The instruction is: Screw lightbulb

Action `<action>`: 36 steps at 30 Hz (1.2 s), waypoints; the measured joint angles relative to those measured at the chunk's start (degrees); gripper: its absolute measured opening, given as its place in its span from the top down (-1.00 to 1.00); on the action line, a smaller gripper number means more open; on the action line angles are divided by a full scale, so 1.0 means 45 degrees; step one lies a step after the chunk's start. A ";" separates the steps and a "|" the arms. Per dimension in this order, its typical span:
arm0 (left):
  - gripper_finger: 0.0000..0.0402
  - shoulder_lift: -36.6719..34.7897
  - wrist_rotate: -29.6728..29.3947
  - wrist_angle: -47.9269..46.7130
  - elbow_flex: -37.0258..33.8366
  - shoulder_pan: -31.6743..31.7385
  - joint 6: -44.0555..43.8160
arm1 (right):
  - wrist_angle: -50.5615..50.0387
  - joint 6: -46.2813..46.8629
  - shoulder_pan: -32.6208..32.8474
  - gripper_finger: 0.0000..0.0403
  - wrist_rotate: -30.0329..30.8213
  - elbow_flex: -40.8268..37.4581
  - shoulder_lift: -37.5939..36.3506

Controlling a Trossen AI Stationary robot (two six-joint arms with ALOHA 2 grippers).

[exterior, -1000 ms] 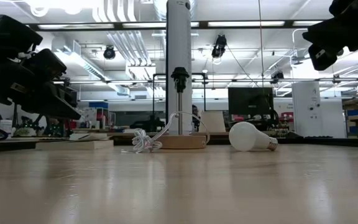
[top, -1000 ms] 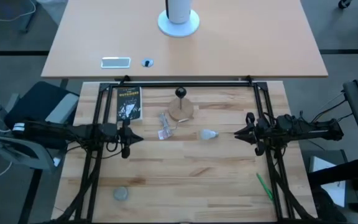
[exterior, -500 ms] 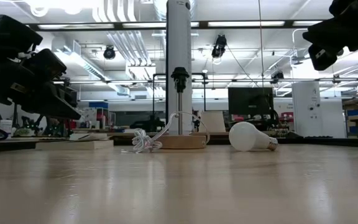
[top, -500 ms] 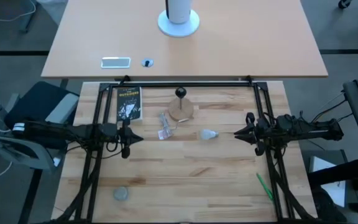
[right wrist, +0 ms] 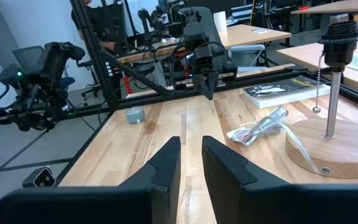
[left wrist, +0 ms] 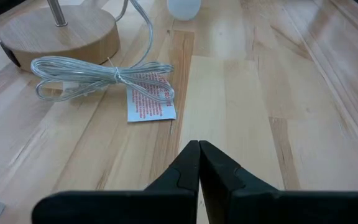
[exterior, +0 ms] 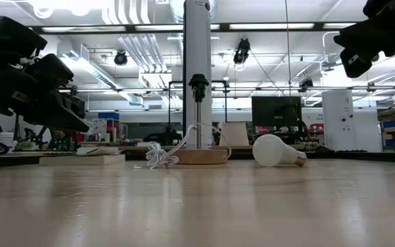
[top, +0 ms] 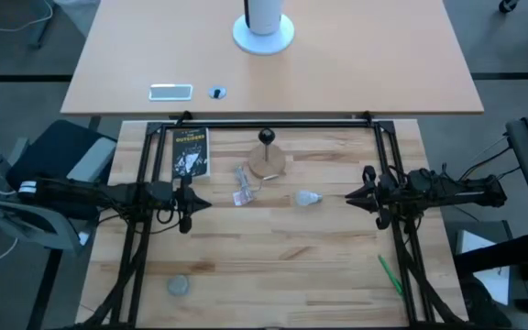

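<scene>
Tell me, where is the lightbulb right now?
In the high view the lightbulb lies on its side near the middle of the wooden table, just right of the coiled lamp cord, between the two grippers and touched by neither.

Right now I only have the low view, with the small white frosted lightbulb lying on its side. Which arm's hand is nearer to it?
Observer: The right hand. From above, the small white frosted lightbulb lies on the pale wooden table just in front of that hand, with its screw base pointing toward it.
Operator: Is that hand open?
Observer: Yes. The right wrist view shows its two dark fingers slightly apart with nothing between them.
Operator: And the left hand?
Observer: The left hand is shut and empty, fingers pressed together, above bare wood short of the coiled clear plastic cord.
</scene>
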 joint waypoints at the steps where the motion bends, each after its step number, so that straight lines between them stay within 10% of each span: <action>1: 1.00 0.0000 0.0005 0.0000 0.0004 0.0003 -0.0003 | 0.0000 0.0000 -0.0001 0.72 0.0000 -0.0002 0.0001; 21: 1.00 0.0000 0.0003 -0.0008 0.0004 0.0001 0.0039 | 0.0000 0.0000 -0.0002 0.64 0.0000 -0.0001 -0.0002; 28: 1.00 0.0078 -0.2691 -0.0428 -0.0005 0.0085 0.6743 | 0.0192 0.0000 -0.0002 0.67 0.0004 0.0000 -0.0002; 36: 1.00 0.0125 -0.4020 0.0205 0.0000 0.0100 0.6935 | 0.1079 -0.1096 -0.0002 0.76 0.0000 0.0000 0.0003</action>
